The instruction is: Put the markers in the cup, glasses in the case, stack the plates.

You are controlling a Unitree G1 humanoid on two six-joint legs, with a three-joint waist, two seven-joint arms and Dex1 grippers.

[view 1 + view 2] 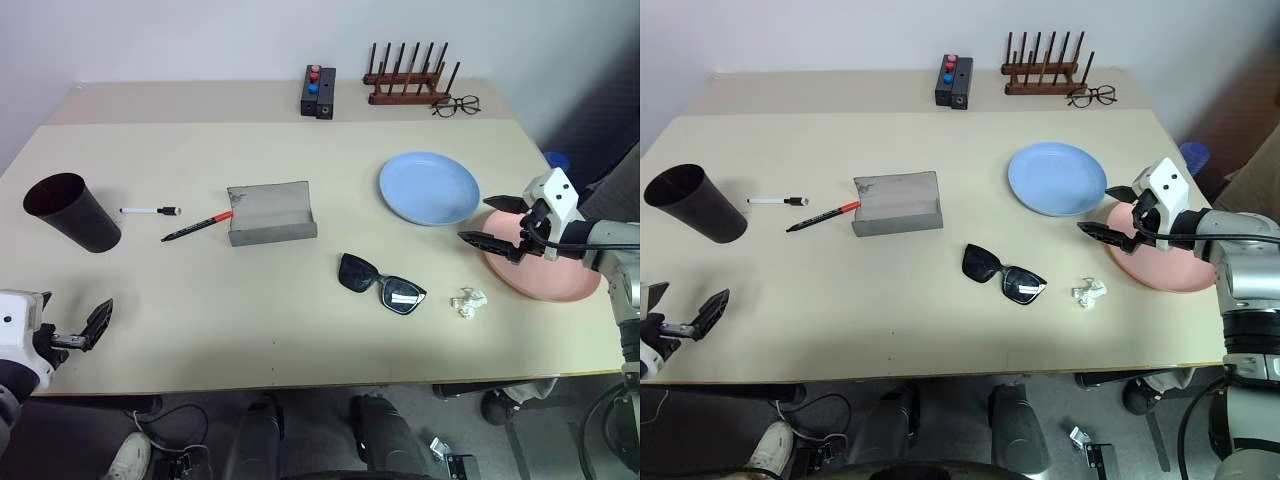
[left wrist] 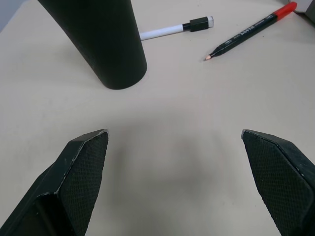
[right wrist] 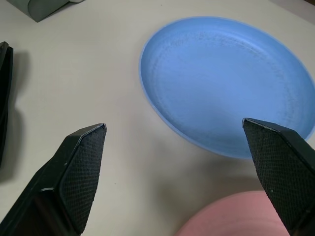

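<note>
The dark cup (image 1: 70, 212) stands upright at the table's left. To its right lie the white marker (image 1: 150, 211) and the black marker with a red end (image 1: 197, 226), then the grey case (image 1: 270, 213), open. The black glasses (image 1: 380, 284) lie near the middle front. The blue plate (image 1: 429, 187) sits at the right, with the pink plate (image 1: 545, 270) nearer the front at the right edge. My right gripper (image 1: 478, 220) hovers open over the pink plate's left rim, pointing at the blue plate (image 3: 226, 83). My left gripper (image 1: 685, 300) stands open and empty at the front left, facing the cup (image 2: 98, 39).
A crumpled paper scrap (image 1: 467, 301) lies beside the pink plate. At the table's back stand a black box with red and blue buttons (image 1: 318, 92), a wooden peg rack (image 1: 408, 80) and thin wire spectacles (image 1: 456, 105).
</note>
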